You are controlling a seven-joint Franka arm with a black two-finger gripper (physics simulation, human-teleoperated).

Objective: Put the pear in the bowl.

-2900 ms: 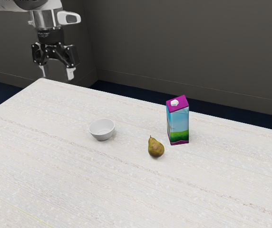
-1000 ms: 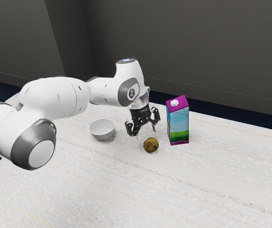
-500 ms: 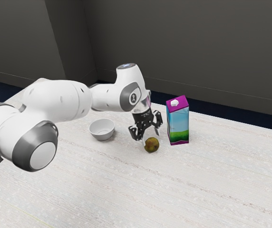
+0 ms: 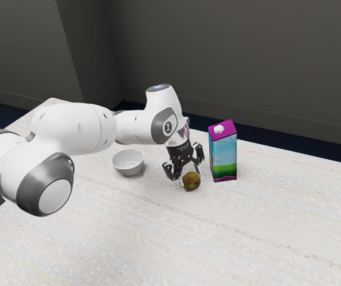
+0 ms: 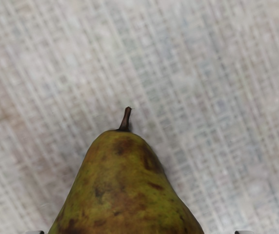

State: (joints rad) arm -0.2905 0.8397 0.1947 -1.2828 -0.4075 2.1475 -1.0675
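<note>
1. The mottled green-brown pear (image 4: pixel 191 181) is lying to the exterior view's right of the round white bowl (image 4: pixel 128 170).
2. Your black two-finger gripper (image 4: pixel 189 177) is sinking lower around it, jaws standing wide; you are probably nearing the grasp.

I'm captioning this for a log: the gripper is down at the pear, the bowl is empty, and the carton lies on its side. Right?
Not quite: the carton stands upright, as the exterior view shows. The gripper is down at the pear and the bowl is empty.
</note>
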